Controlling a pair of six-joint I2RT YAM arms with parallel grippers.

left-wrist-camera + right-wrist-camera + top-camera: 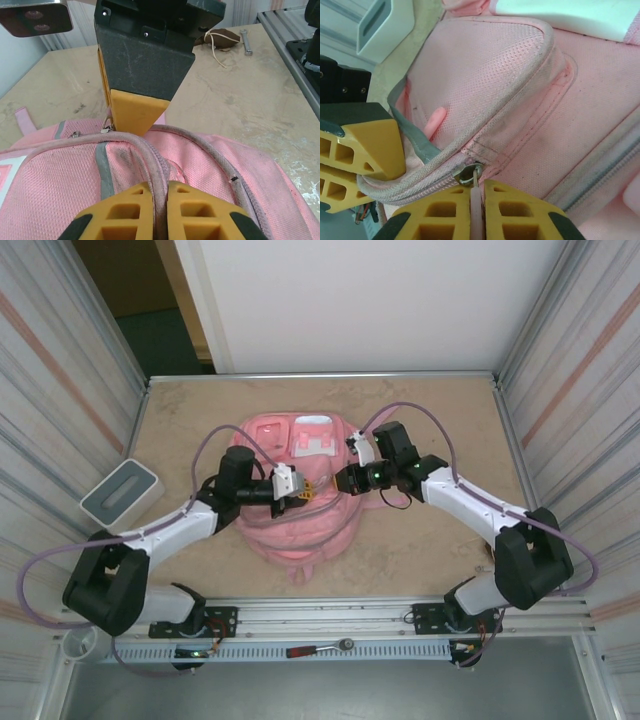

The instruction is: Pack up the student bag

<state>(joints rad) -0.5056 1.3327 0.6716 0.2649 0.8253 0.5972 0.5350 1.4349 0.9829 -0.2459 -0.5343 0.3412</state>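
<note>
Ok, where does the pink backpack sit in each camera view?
Top external: student bag mid-picture.
Left wrist: across the lower half.
Right wrist: over most of the picture.
Shared landmark: right gripper, shut on the zip pull; top in left wrist, bottom in its own.

light: bright, even, overhead | shadows: soft, faint | focus: near fingers [360, 145] slightly soft | glare: none

Beige marbled table [430, 430] bears the pink student bag [300, 530] at centre, a grey-white box [122, 492] at left
</note>
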